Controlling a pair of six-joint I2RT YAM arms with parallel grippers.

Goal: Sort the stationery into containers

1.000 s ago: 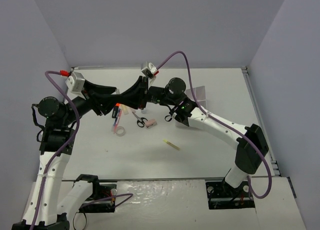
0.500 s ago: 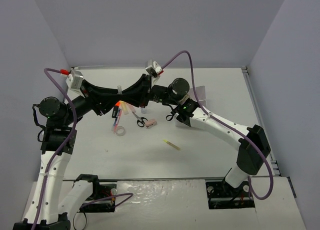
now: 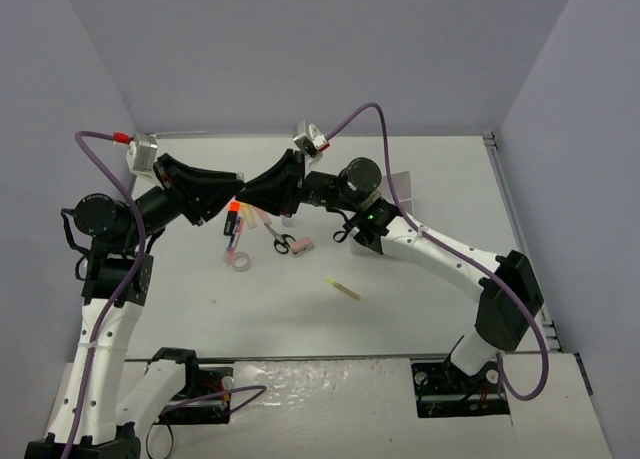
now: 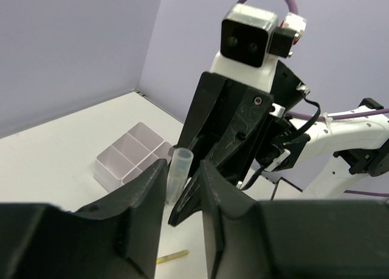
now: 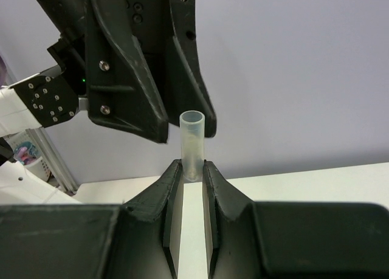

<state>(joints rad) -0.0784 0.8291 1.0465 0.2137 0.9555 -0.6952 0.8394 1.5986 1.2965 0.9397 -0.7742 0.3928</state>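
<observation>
Jaws of the right gripper (image 5: 189, 169) clamp the base of a short translucent plastic tube (image 5: 193, 139), held upright in the air. Jaws of the left gripper (image 4: 183, 191) stand narrowly parted either side of that tube; whether they touch it I cannot tell. A white divided plastic tray (image 4: 129, 158) sits on the surface (image 4: 61, 139) beyond.

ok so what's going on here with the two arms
The two arms meet in mid-air above the table. The right gripper is shut on a small clear tube, held upright. The left gripper is open around it, which looks like a handover. The scissors, pink eraser, tape ring and yellow stick lie on the table, outside the white tray.
</observation>
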